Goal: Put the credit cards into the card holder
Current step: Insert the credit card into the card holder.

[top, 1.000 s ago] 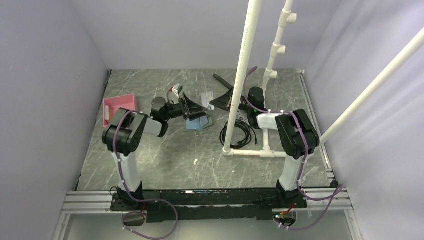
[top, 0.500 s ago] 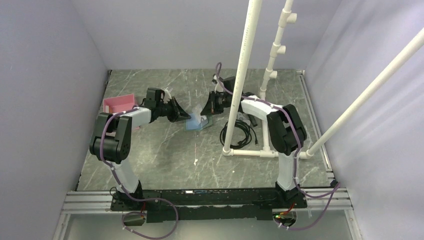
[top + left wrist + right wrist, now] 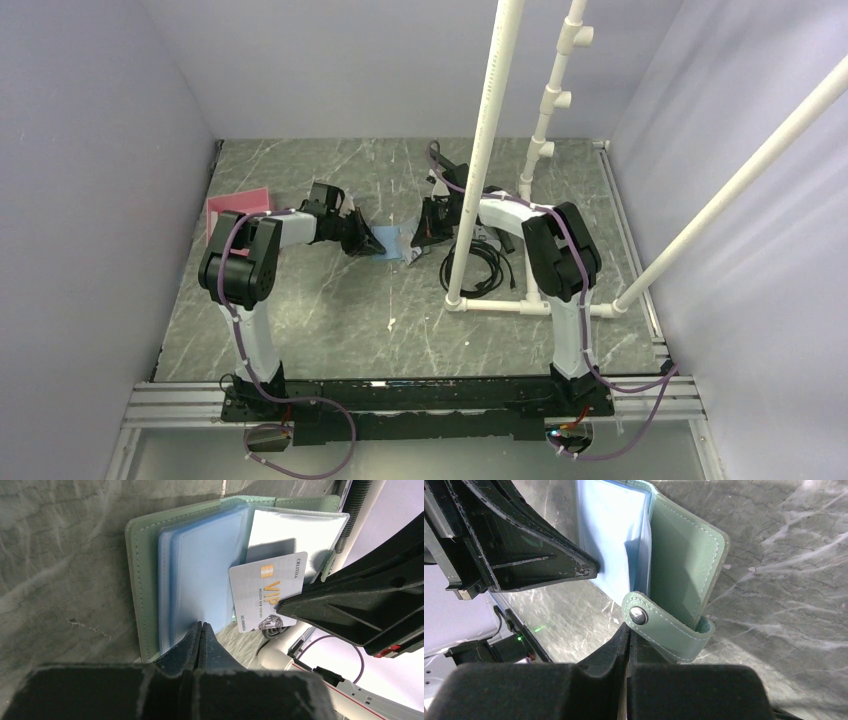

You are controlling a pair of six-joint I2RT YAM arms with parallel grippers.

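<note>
The card holder is a muted-green wallet lying open on the marble table, with its pale blue sleeves fanned out. In the top view the card holder sits between both grippers. My left gripper is shut, its tips resting on the near edge of the blue sleeves. My right gripper is shut on a white credit card marked VIP, whose free corner lies over the right-hand sleeves. The wallet's closure tab with its metal snap curls just in front of the right fingertips.
A pink tray lies partly under the left arm's elbow. A white pipe frame rises just right of the wallet, with a coiled black cable at its foot. Lilac walls enclose the table.
The left gripper has shut and dropped onto the wallet's left side. The right arm has swung in from the back and lowered the card to the wallet's right side.
</note>
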